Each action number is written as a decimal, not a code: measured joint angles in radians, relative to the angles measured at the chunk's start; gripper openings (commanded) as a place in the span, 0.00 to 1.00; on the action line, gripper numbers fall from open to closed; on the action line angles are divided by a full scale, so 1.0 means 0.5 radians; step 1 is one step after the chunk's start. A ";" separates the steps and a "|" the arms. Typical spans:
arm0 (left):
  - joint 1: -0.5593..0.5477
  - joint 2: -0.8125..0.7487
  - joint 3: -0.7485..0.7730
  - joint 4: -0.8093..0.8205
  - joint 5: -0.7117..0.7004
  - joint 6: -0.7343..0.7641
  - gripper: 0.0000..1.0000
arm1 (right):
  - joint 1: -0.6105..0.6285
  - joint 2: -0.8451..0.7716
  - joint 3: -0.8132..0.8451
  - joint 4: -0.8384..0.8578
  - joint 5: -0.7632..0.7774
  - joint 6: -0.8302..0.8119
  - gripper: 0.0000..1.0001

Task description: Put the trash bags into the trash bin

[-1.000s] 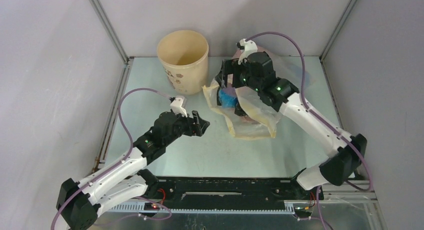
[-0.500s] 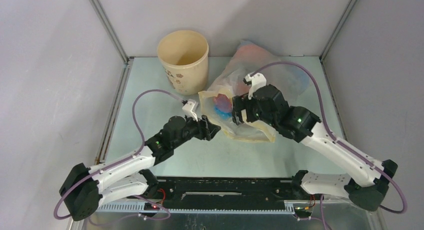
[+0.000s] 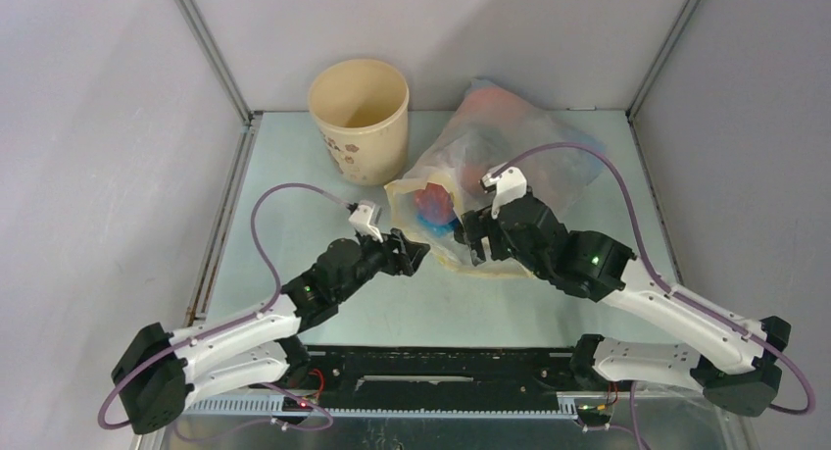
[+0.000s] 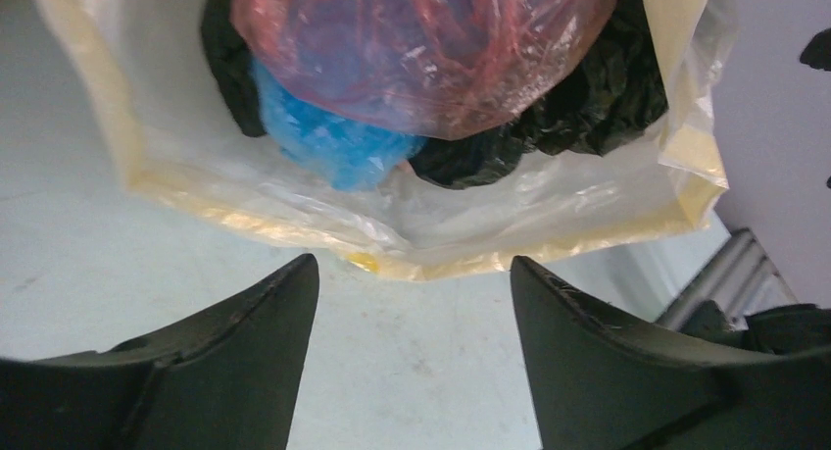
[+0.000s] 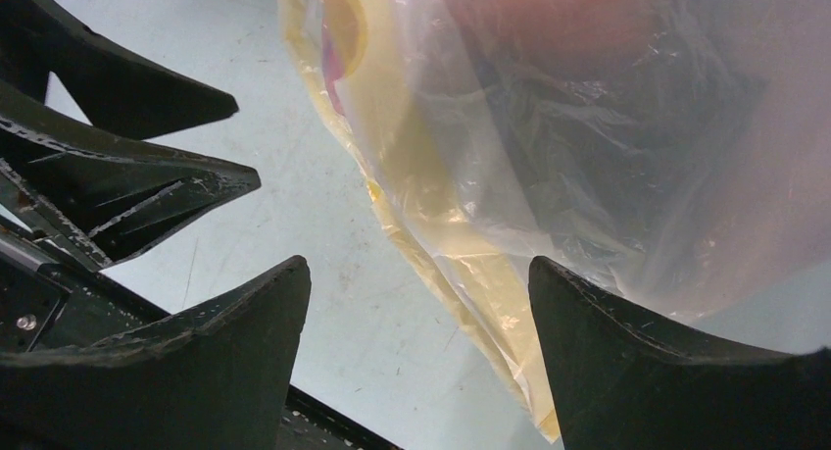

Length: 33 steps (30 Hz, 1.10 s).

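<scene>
Worryingly, the left tool (image 4: 413,262) and right tool (image 5: 419,264) both gape wide and empty beside the trash bags (image 3: 431,203), so closing in they may collide.

A pale green-grey table (image 3: 294,161) fills the middle of the frame, faintly scuffed in the wrist views; lilac-grey walls (image 3: 88,156) stand at left, back and right; two aluminium posts (image 3: 211,50) slant up from its far corners; a black rail (image 3: 451,357) and a white slotted cable duct (image 3: 441,408) cross the bottom edge.
</scene>
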 measured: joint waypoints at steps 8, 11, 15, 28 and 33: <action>-0.034 -0.098 0.035 -0.043 -0.125 0.211 1.00 | 0.275 0.076 0.000 0.026 0.426 -0.008 1.00; -0.095 -0.016 0.136 -0.050 -0.163 0.322 0.99 | 0.319 0.082 -0.002 0.024 0.533 -0.007 1.00; -0.137 0.131 0.285 -0.048 -0.219 0.432 0.92 | 0.330 0.072 -0.017 0.023 0.649 0.002 1.00; -0.142 0.631 0.684 -0.114 -0.392 0.639 0.18 | 0.382 -0.167 -0.344 0.131 0.664 0.036 1.00; -0.144 0.576 0.700 -0.233 -0.438 0.667 0.00 | 0.560 -0.160 -0.381 0.242 0.665 0.013 0.96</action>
